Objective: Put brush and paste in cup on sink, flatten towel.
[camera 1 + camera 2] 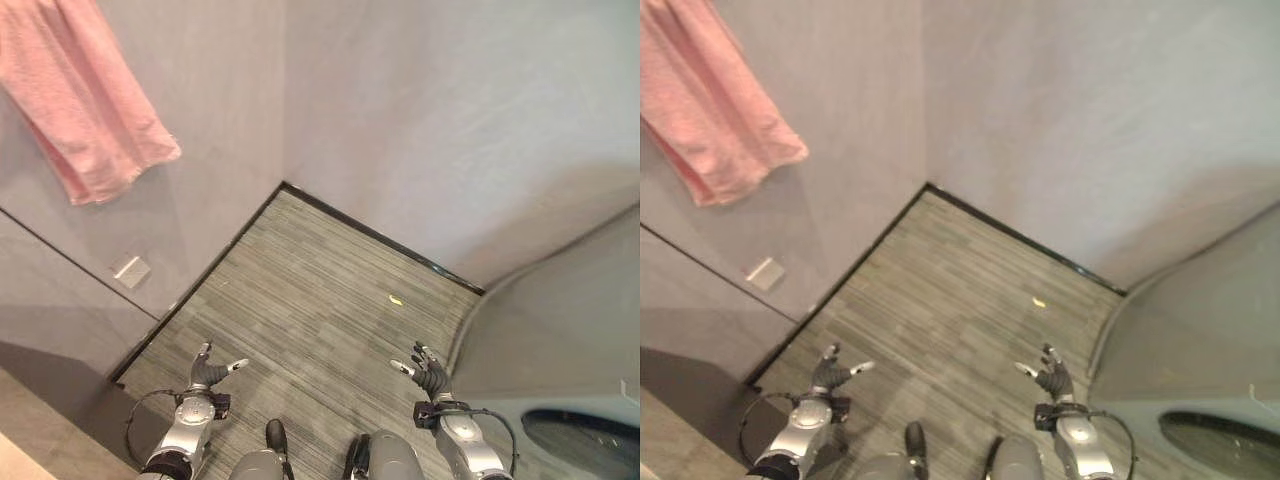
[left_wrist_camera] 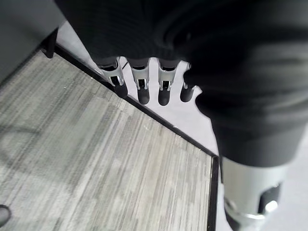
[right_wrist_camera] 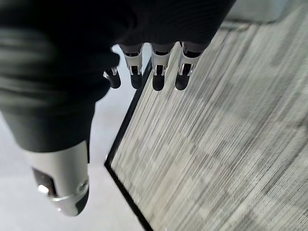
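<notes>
A: Up on the wall at the robot's left hangs the pink towel (image 1: 85, 95), bunched and slanting, its long axis running from upper left down to a loose lower corner.

B: Which hand is nearer to it?

A: The left hand (image 1: 208, 370), by a good margin. It sits low over the striped floor (image 1: 320, 300), and the towel lies well above it and further out to the left. The right hand (image 1: 428, 370) is well apart from the towel, over by the curved grey surface (image 1: 550, 330) on the right, whose dark oval (image 1: 585, 435) shows at the lower corner.

B: How are the hands held?

A: Both are empty. In each wrist view the fingers (image 2: 143, 89) hang straight and relaxed side by side, with the thumb set off apart; the right hand's fingers (image 3: 159, 72) look the same. Neither touches anything.

B: And the brush, paste and cup?

A: None can be made out. A small yellowish speck (image 1: 396, 298) lies on the floor between the hands and the far wall, too small to identify.

B: So the towel looks the likeliest start?

A: Probably, with a high reach up and leftward by the left arm.
</notes>
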Robot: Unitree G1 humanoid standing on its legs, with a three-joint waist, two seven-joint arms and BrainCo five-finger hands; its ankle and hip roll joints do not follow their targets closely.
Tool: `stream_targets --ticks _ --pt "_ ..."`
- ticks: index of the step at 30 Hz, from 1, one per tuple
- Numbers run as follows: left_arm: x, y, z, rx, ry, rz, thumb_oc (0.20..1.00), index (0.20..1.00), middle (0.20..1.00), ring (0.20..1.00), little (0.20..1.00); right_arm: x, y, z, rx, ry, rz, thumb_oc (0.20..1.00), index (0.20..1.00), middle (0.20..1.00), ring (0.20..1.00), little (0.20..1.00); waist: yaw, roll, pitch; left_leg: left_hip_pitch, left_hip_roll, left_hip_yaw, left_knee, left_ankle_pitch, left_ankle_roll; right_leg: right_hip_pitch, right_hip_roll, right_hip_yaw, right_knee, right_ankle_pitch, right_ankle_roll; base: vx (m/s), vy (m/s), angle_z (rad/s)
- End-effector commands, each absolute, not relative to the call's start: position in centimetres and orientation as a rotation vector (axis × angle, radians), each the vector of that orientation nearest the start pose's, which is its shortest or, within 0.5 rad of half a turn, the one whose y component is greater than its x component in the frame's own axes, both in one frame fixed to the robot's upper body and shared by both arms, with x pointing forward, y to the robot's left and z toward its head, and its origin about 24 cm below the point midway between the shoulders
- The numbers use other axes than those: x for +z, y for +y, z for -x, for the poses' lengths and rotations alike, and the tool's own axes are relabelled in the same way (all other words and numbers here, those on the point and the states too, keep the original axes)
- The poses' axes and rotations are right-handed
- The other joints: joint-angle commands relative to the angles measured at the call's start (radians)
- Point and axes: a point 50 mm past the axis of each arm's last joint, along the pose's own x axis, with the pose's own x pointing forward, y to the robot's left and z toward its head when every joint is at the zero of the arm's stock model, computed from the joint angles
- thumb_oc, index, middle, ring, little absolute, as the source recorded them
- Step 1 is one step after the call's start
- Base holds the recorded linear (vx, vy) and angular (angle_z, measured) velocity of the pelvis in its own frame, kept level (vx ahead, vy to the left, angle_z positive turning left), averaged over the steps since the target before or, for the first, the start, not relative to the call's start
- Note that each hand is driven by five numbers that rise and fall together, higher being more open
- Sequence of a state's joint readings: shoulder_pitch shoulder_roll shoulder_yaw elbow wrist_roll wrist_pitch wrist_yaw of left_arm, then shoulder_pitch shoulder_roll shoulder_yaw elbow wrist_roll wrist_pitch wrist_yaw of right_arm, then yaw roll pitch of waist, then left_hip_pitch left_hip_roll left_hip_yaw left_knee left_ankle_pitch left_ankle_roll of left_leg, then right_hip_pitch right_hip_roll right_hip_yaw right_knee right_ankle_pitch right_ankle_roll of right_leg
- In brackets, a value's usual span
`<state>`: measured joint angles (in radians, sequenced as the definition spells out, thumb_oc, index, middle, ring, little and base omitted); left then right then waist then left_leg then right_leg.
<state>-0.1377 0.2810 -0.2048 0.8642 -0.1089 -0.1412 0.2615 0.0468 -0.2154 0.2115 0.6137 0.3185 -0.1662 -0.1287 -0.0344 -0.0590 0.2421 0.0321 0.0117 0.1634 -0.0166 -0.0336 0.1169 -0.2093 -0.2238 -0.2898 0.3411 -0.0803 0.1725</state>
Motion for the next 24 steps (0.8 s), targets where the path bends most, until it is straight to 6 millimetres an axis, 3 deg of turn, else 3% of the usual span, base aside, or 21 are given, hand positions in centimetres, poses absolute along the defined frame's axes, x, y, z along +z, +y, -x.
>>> stream_targets --ticks 1,3,7,10,12,16,18,20,21,23,24 --pt "-7.7 21.8 -23.1 0.148 0.488 -0.375 1.000 1.000 1.000 1.000 1.000 -7.4 -19.0 -20.4 -0.113 0.439 0.001 1.000 1.000 1.000 1.000 1.000 0.000 -0.019 -0.014 -0.019 -0.034 0.081 0.029 -0.007 -0.096 0.032 -0.002 0.044 -0.128 0.200 0.030 0.20 -0.075 1.09" --pt "-7.8 21.7 -22.9 0.135 0.486 -0.379 1.000 1.000 1.000 1.000 1.000 -7.5 -18.9 -20.1 -0.090 0.449 0.024 1.000 1.000 1.000 1.000 1.000 -0.004 -0.026 -0.014 0.004 -0.039 0.019 0.009 -0.012 -0.112 0.007 0.009 0.070 -0.219 0.231 0.047 0.31 -0.124 0.80" --pt "-8.1 21.8 -22.3 0.135 0.504 -0.377 1.000 1.000 1.000 1.000 1.000 -7.5 -18.9 -20.1 -0.059 0.447 0.056 1.000 1.000 1.000 1.000 1.000 -0.010 -0.033 -0.005 0.034 -0.043 -0.031 0.004 -0.031 -0.123 -0.015 0.033 0.064 -0.264 0.253 0.057 0.28 -0.112 0.71" --pt "-8.6 21.8 -22.0 0.129 0.523 -0.384 1.000 1.000 1.000 1.000 1.000 -7.2 -19.3 -20.1 -0.002 0.433 0.162 1.000 1.000 1.000 1.000 1.000 -0.020 -0.038 -0.016 0.047 -0.044 -0.116 0.040 -0.063 -0.134 0.006 0.080 0.140 -0.257 0.211 0.035 0.33 -0.171 0.56" --pt "-8.7 22.2 -21.8 0.209 0.534 -0.315 1.000 1.000 1.000 1.000 1.000 -7.0 -19.7 -19.9 -0.001 0.430 0.168 1.000 1.000 1.000 1.000 1.000 -0.022 -0.027 -0.021 0.034 -0.035 -0.132 0.098 -0.059 -0.152 0.023 0.091 0.108 -0.255 0.183 0.015 0.25 -0.163 0.64" --pt "-7.8 21.5 -23.2 0.220 0.486 -0.267 1.000 1.000 1.000 1.000 1.000 -6.5 -20.6 -20.8 -0.021 0.410 0.198 1.000 1.000 1.000 1.000 1.000 -0.018 -0.026 0.024 -0.122 0.000 -0.084 0.363 0.036 -0.230 0.074 0.084 0.043 -0.272 0.153 -0.028 0.12 -0.157 1.09" --pt "-7.5 21.5 -23.7 0.224 0.473 -0.262 1.000 1.000 1.000 1.000 1.000 -6.3 -20.6 -21.1 -0.013 0.405 0.214 1.000 1.000 1.000 1.000 1.000 -0.014 -0.031 0.038 -0.169 0.026 -0.009 0.444 0.061 -0.237 0.106 0.080 0.011 -0.282 0.136 -0.043 0.15 -0.150 0.59" --pt "-7.4 21.5 -23.8 0.224 0.470 -0.258 1.000 1.000 1.000 1.000 1.000 -6.4 -20.6 -21.1 -0.009 0.411 0.218 1.000 1.000 1.000 1.000 1.000 -0.009 -0.031 0.038 -0.188 0.035 0.011 0.444 0.063 -0.236 0.115 0.083 0.006 -0.288 0.128 -0.048 0.15 -0.068 0.36" --pt "-7.3 21.5 -24.0 0.225 0.469 -0.256 1.000 1.000 1.000 1.000 1.000 -6.4 -20.5 -21.1 0.006 0.413 0.230 1.000 1.000 1.000 1.000 1.000 -0.009 -0.025 0.024 -0.206 0.060 0.083 0.330 0.043 -0.213 0.139 0.082 -0.027 -0.307 0.116 -0.040 0.24 -0.007 0.42" --pt "-7.3 21.7 -23.9 0.233 0.472 -0.259 1.000 1.000 1.000 1.000 1.000 -6.4 -20.5 -21.1 0.008 0.414 0.234 1.000 1.000 1.000 1.000 1.000 -0.006 -0.022 0.016 -0.212 0.054 0.100 0.253 0.031 -0.203 0.151 0.083 -0.031 -0.317 0.109 -0.031 0.22 0.024 0.34" --pt "-7.6 21.8 -23.6 0.241 0.488 -0.262 1.000 1.000 1.000 1.000 1.000 -6.6 -20.3 -20.9 0.013 0.426 0.237 1.000 1.000 1.000 1.000 1.000 -0.002 -0.015 0.006 -0.220 0.056 0.103 0.179 0.053 -0.202 0.165 0.089 -0.033 -0.327 0.103 -0.026 0.23 0.078 0.39"
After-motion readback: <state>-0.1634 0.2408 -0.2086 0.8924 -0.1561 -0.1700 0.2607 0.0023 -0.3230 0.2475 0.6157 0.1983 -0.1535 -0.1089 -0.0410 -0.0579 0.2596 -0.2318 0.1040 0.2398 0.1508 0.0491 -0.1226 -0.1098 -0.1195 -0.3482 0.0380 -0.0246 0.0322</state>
